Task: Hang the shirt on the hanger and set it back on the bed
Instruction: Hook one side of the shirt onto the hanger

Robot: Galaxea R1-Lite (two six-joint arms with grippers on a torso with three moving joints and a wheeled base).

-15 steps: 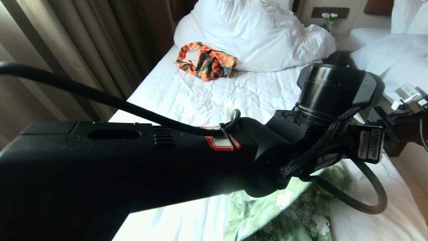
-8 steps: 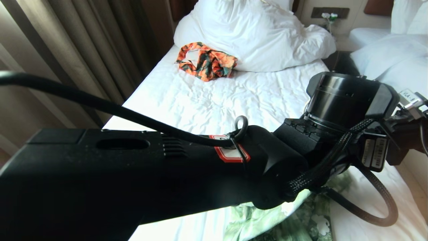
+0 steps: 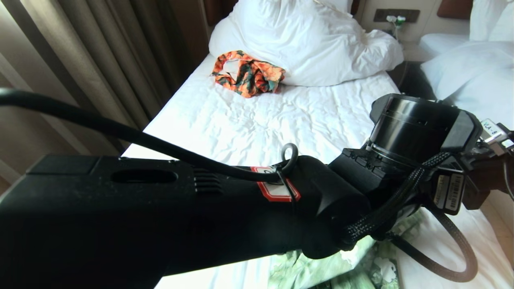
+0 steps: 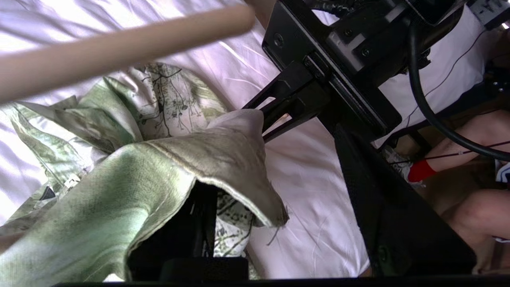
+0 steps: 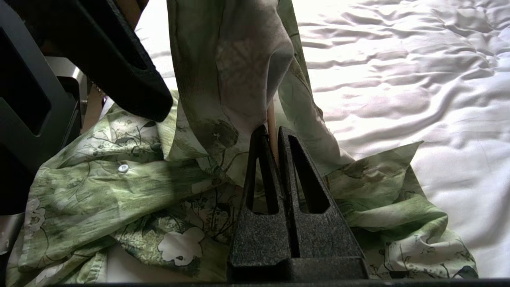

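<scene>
White bed (image 5: 398,59): right gripper (image 5: 270,133) clamps hanger (image 5: 272,119) under shirt (image 5: 119,187).

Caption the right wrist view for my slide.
Right gripper shut on hanger, shirt draped over it.

The bed (image 3: 249,120) has a wrinkled white sheet. A bulky white duvet (image 3: 309,44) is heaped at its far end, with a crumpled orange-and-green garment (image 3: 247,76) just beside it. The green flowered shirt (image 5: 119,191) lies bunched on the near part.
</scene>
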